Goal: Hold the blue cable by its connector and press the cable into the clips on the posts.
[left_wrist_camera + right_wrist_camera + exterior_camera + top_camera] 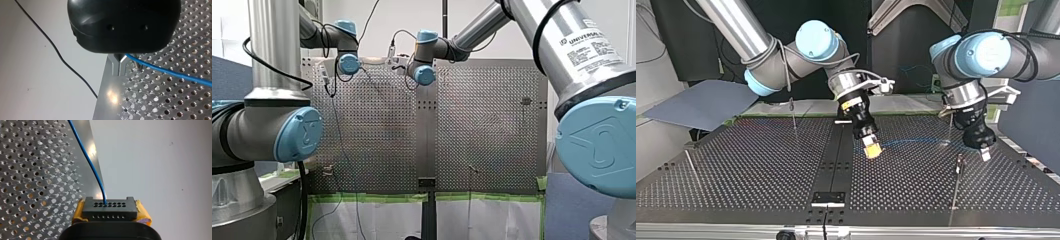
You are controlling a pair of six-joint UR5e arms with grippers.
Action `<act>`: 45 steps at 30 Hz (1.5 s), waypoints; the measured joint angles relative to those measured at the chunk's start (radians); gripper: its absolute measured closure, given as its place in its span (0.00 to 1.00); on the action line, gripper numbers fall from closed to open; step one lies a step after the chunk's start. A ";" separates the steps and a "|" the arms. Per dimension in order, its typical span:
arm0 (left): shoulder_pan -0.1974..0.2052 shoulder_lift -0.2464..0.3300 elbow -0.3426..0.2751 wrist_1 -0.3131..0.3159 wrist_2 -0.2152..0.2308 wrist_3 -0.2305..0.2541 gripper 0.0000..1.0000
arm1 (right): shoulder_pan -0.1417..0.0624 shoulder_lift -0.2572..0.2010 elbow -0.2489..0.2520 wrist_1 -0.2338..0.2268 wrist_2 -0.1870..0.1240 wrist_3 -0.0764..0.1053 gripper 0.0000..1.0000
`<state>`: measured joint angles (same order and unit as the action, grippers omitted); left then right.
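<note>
In the right wrist view my right gripper has its yellow pads shut on a black connector, and the blue cable rises out of it over the perforated table. In the top view this gripper hangs near the middle strip. The blue cable arcs low over the plate to my left gripper at that view's right. In the left wrist view the metal fingers of my left gripper are shut on the blue cable, which runs away beside a small post.
Thin posts stand on the plate in the top view: one at the far left, one near the back edge, one in front of my left gripper. A thin black wire hangs off the table's edge.
</note>
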<state>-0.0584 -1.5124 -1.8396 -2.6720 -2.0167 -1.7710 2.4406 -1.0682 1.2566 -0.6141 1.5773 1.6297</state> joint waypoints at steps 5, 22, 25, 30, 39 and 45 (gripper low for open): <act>0.011 -0.018 0.009 -0.003 0.028 -0.002 0.98 | 0.002 0.011 -0.016 0.001 0.001 0.001 1.00; 0.071 -0.046 0.050 -0.007 0.100 -0.013 0.98 | -0.009 0.022 -0.050 0.002 0.006 0.008 1.00; 0.078 -0.063 0.057 -0.015 0.118 -0.015 0.98 | -0.013 0.028 -0.051 0.002 0.007 0.008 1.00; 0.086 -0.087 0.065 -0.022 0.144 -0.017 0.98 | -0.018 0.036 -0.053 0.002 0.009 0.008 1.00; 0.107 -0.094 0.092 -0.025 0.178 -0.019 0.98 | -0.036 0.045 -0.056 -0.001 0.009 0.008 1.00; 0.123 -0.095 0.097 -0.023 0.201 -0.023 0.98 | -0.052 0.050 -0.063 -0.001 0.009 0.010 1.00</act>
<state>0.0643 -1.6077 -1.7424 -2.6954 -1.8153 -1.7945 2.3881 -1.0185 1.1938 -0.6153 1.5862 1.6394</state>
